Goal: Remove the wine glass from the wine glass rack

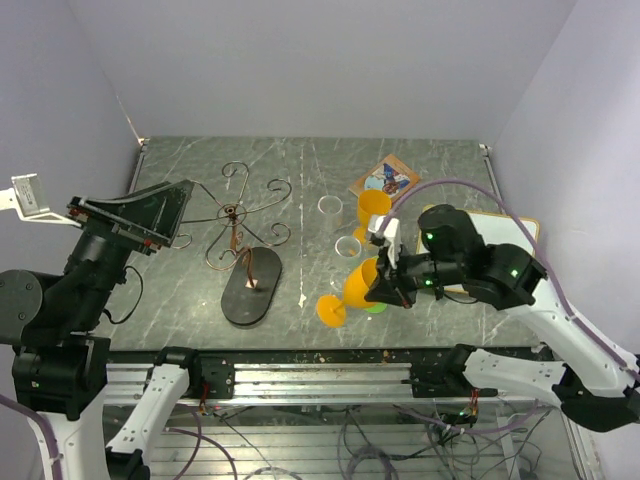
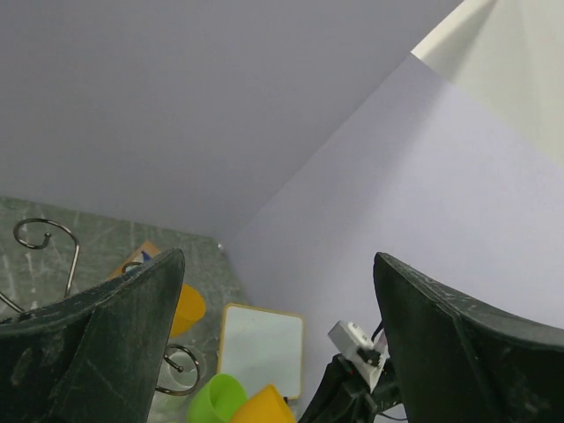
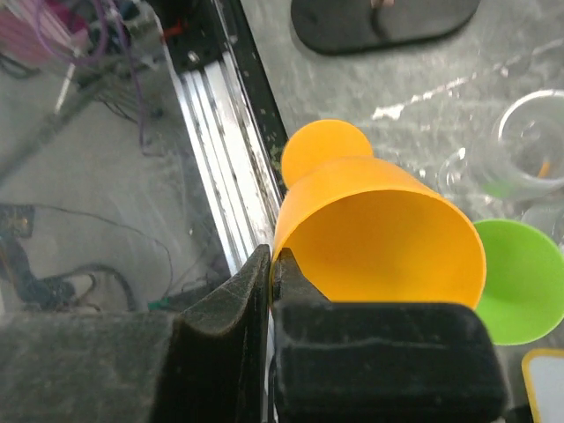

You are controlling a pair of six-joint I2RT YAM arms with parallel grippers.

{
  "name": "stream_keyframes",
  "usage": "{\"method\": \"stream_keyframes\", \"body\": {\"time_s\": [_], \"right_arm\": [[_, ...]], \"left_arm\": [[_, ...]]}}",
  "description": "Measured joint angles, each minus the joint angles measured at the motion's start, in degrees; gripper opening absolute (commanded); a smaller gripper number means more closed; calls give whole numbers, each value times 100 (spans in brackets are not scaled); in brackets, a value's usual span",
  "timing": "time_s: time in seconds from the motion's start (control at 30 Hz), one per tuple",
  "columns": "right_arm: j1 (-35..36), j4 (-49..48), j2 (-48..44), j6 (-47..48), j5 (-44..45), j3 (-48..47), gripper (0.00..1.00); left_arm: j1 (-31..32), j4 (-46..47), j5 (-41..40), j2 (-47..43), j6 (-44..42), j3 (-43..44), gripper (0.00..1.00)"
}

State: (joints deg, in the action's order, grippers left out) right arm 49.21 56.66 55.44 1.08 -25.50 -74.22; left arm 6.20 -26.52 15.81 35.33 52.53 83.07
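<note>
Grey marbled tabletop (image 1: 180, 290) carries everything. L arm (image 1: 60, 290) stands raised at the table's left edge. The left gripper (image 1: 180, 212) has its fingers spread wide w/ nothing between them, just left of the rack's scrolls and apart from them. R arm (image 1: 520, 280) reaches in from the right, well above the near part of the table.

Thin copper-brown wire wine glass rack (image 1: 237, 215), curled scroll arms round a central post, stands on its dark oval base left of centre. No glass hangs on the arms that show.

White board w/ yellowish rim (image 1: 505, 222) lies at the far right, partly under the R arm.

Orange plastic wine glass (image 1: 355, 285) is off the rack, well to its right, near the table's front edge. It is tilted steeply, round foot toward the front rail, mouth toward the wrist. The foot is clear of the table. The right gripper (image 3: 273, 264) is clamped on the bowl's rim, one finger outside the wall, one inside.

Second orange glass (image 1: 373, 207) stands upright behind it. Green cup (image 3: 520, 282) sits below the held glass. Two clear plastic cups (image 1: 330, 205) stand between the rack & the upright glass. Small colourful card (image 1: 388, 178) lies farthest back.
</note>
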Motion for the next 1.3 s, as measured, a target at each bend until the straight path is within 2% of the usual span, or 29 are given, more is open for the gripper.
{"method": "stream_keyframes", "body": {"time_s": [0.3, 0.63, 0.93, 1.03, 1.13, 1.3], "right_arm": [[697, 188, 699, 15, 1447, 13, 0], [1631, -162, 1851, -343, 2540, 109, 0], [1687, -461, 2120, -511, 2931, 516, 0], [1687, -516, 2157, -555, 2968, 549, 12], [1690, -564, 2205, -632, 3034, 549, 30], [1692, -516, 2111, -737, 3292, 498, 55]], "left_arm": [[0, -511, -343, 42, -461, 245, 98], [0, -879, -509, 107, -844, 599, 98], [0, -1176, -660, 138, -1198, 946, 98], [0, -1248, -667, 138, -1263, 957, 98], [0, -1320, -669, 162, -1320, 997, 98], [0, -1368, -673, 181, -1388, 1032, 98]]}}
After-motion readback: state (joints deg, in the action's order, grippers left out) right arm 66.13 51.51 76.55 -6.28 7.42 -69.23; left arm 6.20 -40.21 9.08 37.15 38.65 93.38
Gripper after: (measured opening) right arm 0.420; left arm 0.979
